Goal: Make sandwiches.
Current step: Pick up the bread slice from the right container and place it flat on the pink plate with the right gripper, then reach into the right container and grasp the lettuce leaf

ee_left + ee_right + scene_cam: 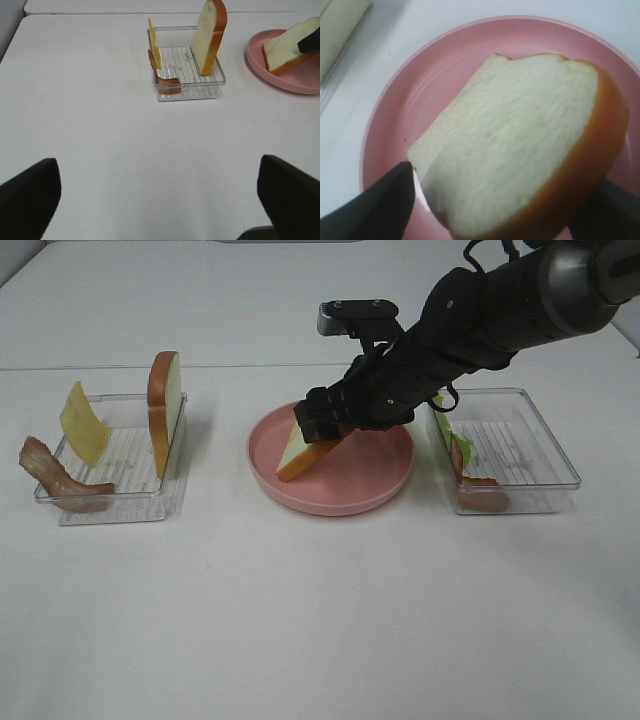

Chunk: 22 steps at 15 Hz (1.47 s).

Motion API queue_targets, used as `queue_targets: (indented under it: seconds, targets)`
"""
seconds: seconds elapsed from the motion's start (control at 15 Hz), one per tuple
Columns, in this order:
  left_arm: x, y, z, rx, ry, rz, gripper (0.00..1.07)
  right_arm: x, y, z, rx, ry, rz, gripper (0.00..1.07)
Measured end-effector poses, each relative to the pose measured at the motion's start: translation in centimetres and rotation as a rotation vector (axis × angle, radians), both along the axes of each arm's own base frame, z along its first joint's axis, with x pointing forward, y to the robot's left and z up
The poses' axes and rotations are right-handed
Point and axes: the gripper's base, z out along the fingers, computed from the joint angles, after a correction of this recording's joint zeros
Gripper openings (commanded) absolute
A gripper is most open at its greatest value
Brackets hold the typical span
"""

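right gripper [322, 428]: jaws gripping tilted bread slice [298, 455] resting on pink plate [380, 480], frame centre | left gripper [160, 200]: jaws standing wide, holding nothing

Plate [330, 506] dead centre, a tray each side

Left tray [125, 452] sits at its 9 o'clock, right tray [520, 450] at 3. Tilted bread slice [298, 455] on the plate; upright bread slice [165, 415] in the left tray, cheese [84, 425] and bacon [55, 475] at that tray's 9 o'clock edge.

A matt white table [300, 640] carries a left tray [120, 508] and a right tray [520, 498], both of clear, glossy plastic with ribbed floors. The pink plate [330, 505] is smooth with a soft plastic sheen. The bread slice [510, 145] has a finely pitted, foam-like white face and a smooth orange-brown crust.
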Motion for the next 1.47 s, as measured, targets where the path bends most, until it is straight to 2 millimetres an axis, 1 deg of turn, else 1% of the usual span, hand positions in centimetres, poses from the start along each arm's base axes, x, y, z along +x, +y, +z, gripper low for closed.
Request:
queue_targets:
  seconds: [0.13,0.2,0.27,0.33,0.47,0.53,0.6,0.67,0.73,0.8,0.87,0.93,1.0,1.07,1.2,1.27,1.4,1.47]
  targets:
    - [0.0,0.0,0.0,0.000,0.000,0.000,1.01,0.0,0.1,0.3,-0.012,0.022,0.026,0.76]
    - [0.0,0.0,0.0,0.000,0.000,0.000,1.01,0.2,0.3,0.8,-0.016,0.030,0.035,0.76]
    - [0.0,0.0,0.0,0.000,0.000,0.000,1.01,0.7,0.5,2.0,-0.029,0.037,0.038,0.76]
    - [0.0,0.0,0.0,0.000,0.000,0.000,1.01,0.9,0.5,2.3,-0.046,0.036,0.041,0.76]
    - [0.0,0.0,0.0,0.000,0.000,0.000,1.01,1.5,0.1,3.4,-0.115,0.043,0.027,0.76]
    - [0.0,0.0,0.0,0.000,0.000,0.000,1.01,1.9,-0.2,4.3,-0.174,0.034,0.022,0.76]
    - [0.0,0.0,0.0,0.000,0.000,0.000,1.01,2.0,-0.3,4.6,-0.191,0.036,0.021,0.76]
    - [0.0,0.0,0.0,0.000,0.000,0.000,1.01,2.2,-0.3,5.3,-0.211,0.037,0.023,0.76]
    - [0.0,0.0,0.0,0.000,0.000,0.000,1.01,2.3,-0.3,5.7,-0.214,0.039,0.022,0.76]
    - [0.0,0.0,0.0,0.000,0.000,0.000,1.01,2.7,-0.1,7.9,-0.229,0.055,0.030,0.76]
    - [0.0,0.0,0.0,0.000,0.000,0.000,1.01,2.8,-0.1,8.6,-0.231,0.059,0.031,0.76]
    - [0.0,0.0,0.0,0.000,0.000,0.000,1.01,2.9,-0.1,9.8,-0.241,0.060,0.035,0.76]
    - [0.0,0.0,0.0,0.000,0.000,0.000,1.01,3.1,-0.1,11.9,-0.260,0.056,0.039,0.76]
    - [0.0,0.0,0.0,0.000,0.000,0.000,1.01,3.1,-0.2,13.1,-0.272,0.051,0.039,0.76]
    - [0.0,0.0,0.0,0.000,0.000,0.000,1.01,3.2,-0.6,14.3,-0.311,0.044,0.037,0.76]
    - [0.0,0.0,0.0,0.000,0.000,0.000,1.01,3.2,-1.0,14.6,-0.358,0.045,0.030,0.76]
    - [0.0,0.0,0.0,0.000,0.000,0.000,1.01,3.1,-2.2,14.6,-0.466,0.068,-0.021,0.76]
    - [0.0,0.0,0.0,0.000,0.000,0.000,1.01,3.2,-2.5,14.6,-0.473,0.069,-0.041,0.76]
